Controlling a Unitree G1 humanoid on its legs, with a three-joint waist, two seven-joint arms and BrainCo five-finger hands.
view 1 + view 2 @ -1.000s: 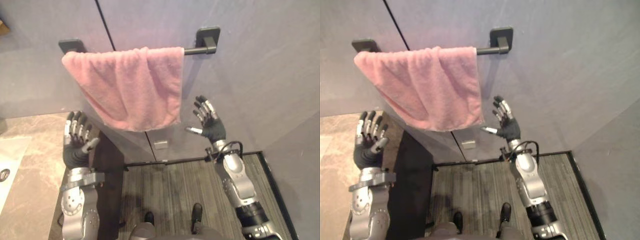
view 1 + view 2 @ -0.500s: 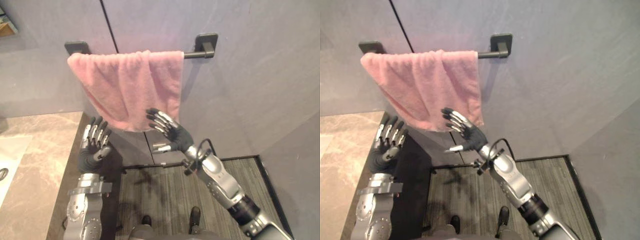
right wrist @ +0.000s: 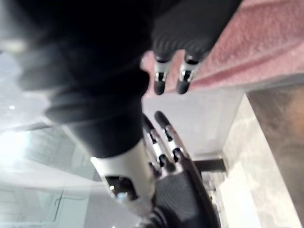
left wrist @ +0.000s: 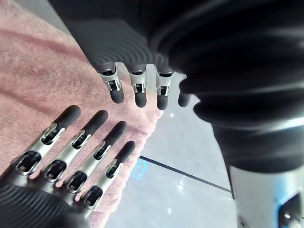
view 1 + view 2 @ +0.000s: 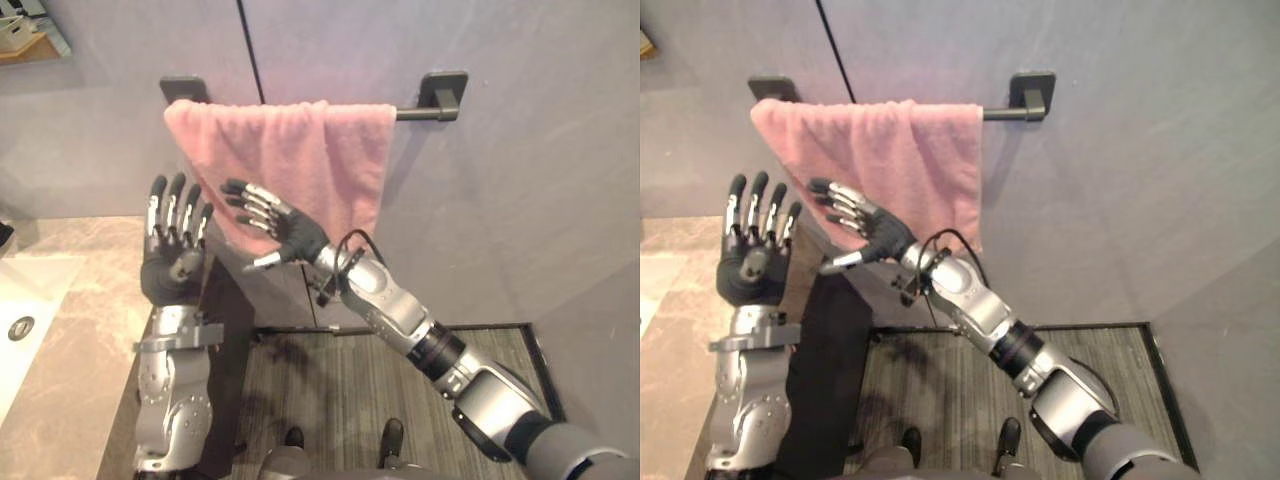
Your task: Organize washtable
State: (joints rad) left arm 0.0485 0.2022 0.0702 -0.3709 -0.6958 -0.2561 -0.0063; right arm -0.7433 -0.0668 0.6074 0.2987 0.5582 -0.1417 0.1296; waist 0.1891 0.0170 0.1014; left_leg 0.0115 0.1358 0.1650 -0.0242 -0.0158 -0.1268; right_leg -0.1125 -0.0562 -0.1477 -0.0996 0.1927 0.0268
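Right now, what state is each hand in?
Left hand: open, fingers straight, holding nothing, beside the pink towel.
Right hand: open, fingers spread in front of the towel, holding nothing.

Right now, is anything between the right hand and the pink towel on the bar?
Nothing visible. The open right hand is raised in front of the towel hanging on the bar; the open left hand stands beside it, not between.
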